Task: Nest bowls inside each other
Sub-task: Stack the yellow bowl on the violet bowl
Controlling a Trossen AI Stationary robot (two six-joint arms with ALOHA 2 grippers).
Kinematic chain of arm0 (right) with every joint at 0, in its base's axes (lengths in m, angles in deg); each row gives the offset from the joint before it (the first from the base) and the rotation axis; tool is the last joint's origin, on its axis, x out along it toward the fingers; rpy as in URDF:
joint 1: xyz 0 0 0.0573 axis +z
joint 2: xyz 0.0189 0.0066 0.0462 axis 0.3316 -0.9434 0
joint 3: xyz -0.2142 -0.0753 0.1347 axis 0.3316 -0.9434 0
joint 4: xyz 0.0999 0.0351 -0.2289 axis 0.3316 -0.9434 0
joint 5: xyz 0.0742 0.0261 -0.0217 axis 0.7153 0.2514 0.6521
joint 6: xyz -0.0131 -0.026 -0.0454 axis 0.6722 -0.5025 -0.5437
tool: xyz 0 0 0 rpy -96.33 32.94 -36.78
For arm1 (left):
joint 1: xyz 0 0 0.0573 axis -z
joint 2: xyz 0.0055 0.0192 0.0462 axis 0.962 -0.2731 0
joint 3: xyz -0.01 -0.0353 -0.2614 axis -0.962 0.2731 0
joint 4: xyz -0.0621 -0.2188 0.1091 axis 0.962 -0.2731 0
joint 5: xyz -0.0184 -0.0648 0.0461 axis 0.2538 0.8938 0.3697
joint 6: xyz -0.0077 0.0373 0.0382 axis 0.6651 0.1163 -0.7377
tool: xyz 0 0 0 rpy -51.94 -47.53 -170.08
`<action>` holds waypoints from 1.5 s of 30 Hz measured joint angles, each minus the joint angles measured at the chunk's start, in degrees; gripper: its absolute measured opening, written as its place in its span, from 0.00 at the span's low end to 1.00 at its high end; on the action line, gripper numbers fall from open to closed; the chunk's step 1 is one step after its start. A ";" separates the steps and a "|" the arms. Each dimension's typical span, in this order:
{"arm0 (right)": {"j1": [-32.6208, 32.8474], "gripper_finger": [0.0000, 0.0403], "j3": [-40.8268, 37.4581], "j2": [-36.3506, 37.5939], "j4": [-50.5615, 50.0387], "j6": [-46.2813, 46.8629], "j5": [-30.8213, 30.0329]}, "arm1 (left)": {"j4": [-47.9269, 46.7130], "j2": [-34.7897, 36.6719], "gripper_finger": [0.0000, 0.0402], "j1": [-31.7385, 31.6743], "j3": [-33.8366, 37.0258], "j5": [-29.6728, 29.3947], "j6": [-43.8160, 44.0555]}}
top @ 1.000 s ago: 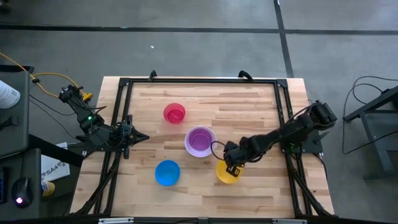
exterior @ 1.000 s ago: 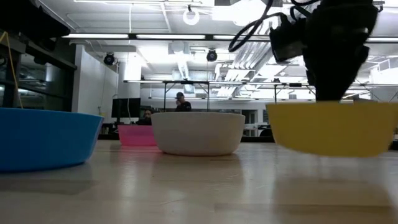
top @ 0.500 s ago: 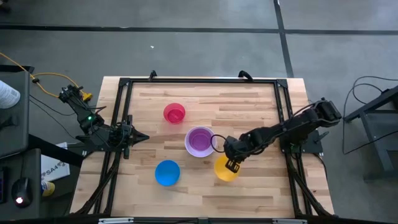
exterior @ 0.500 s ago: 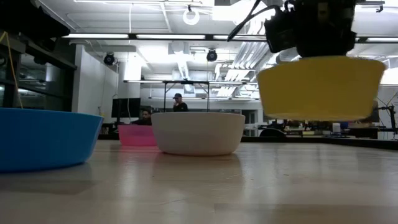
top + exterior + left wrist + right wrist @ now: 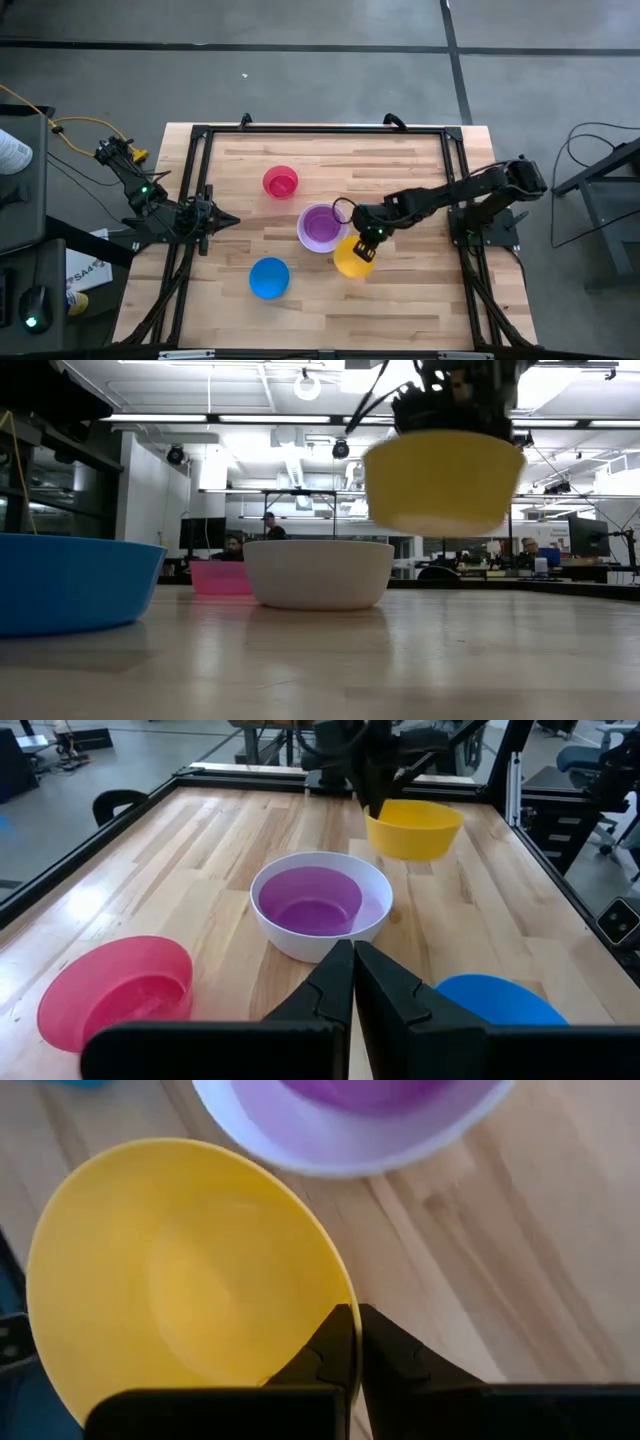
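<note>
Lifted clear of the wood since a second ago, the small round yellow plastic bowl has travelled up-left in the high view and now hangs just beside the nested pair at centre. Pinched together on its rim are the fingers of the right gripper, seen in the right wrist view clamped at the bowl's edge. From there the right arm stretches low and nearly straight toward its base at the right edge of the frame. In the low view the bowl floats above the tabletop, upper centre-right. A purple plastic bowl sits inside the white plastic bowl. Upper left of them is the pink-red bowl, lower left the blue bowl. At the table's left edge the left gripper waits, fingers together on nothing.
</note>
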 joint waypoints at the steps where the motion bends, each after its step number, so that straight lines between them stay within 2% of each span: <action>1: -0.47 0.01 0.64 -0.01 0.08 -0.92 0.01 | 0.00 0.00 0.03 0.00 0.00 -0.12 0.01; 11: -5.99 0.01 5.50 -0.90 -0.85 -6.44 -0.12 | 0.00 0.00 0.03 0.00 0.00 -0.19 -0.09; 20: -8.72 0.01 6.25 -3.44 1.03 -9.18 0.35 | 0.04 0.00 0.03 0.00 -0.02 -0.18 -1.06; 34: -10.72 0.01 18.93 -12.26 -6.97 -17.40 -1.49 | -0.06 0.00 0.03 0.00 -0.02 0.03 -1.06; 45: -14.00 0.01 22.37 -15.18 -6.78 -20.04 0.33 | -0.44 0.00 0.03 0.00 -0.02 0.01 -1.21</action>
